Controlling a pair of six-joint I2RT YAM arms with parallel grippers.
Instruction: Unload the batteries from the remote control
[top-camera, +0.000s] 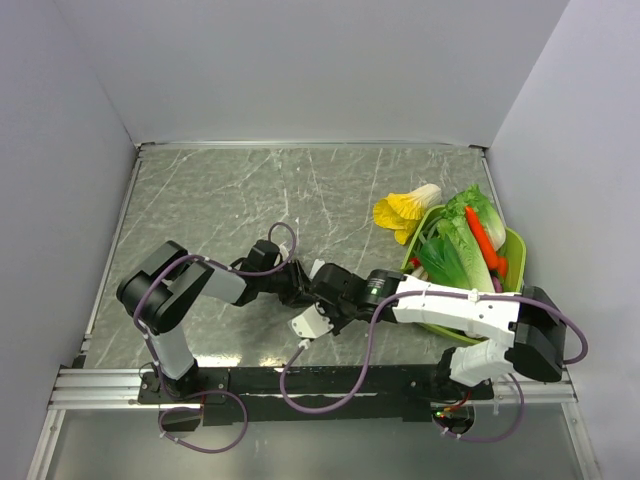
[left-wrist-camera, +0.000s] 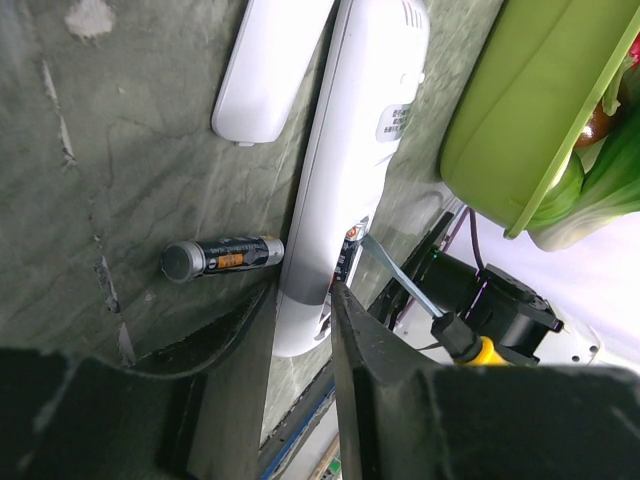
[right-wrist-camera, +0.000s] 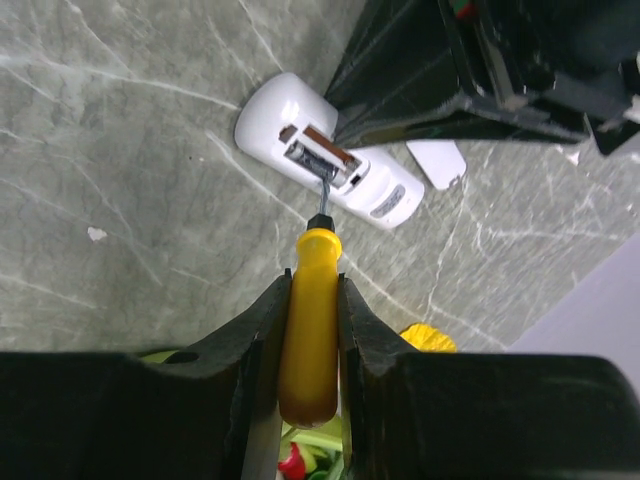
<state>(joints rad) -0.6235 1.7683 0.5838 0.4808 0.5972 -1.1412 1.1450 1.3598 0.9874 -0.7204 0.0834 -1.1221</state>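
Now, my right gripper (right-wrist-camera: 312, 285) pinches the screwdriver (right-wrist-camera: 310, 340), tip set to lever the battery (right-wrist-camera: 312, 155) in the remote (right-wrist-camera: 268, 125); my left gripper (left-wrist-camera: 300, 300) straddles the remote's end to steady it, clamped or not I cannot tell; second battery (left-wrist-camera: 222, 256) lies loose alongside.

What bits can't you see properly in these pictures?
- Top view: the remote control and the loose battery are hidden under the two arms.
- Right wrist view: the left gripper covers part of the remote control's far side; the screwdriver tip partly hides the battery inside.
- Left wrist view: shadow hides whether the left gripper is squeezing the remote control yet; its label is too small to read.
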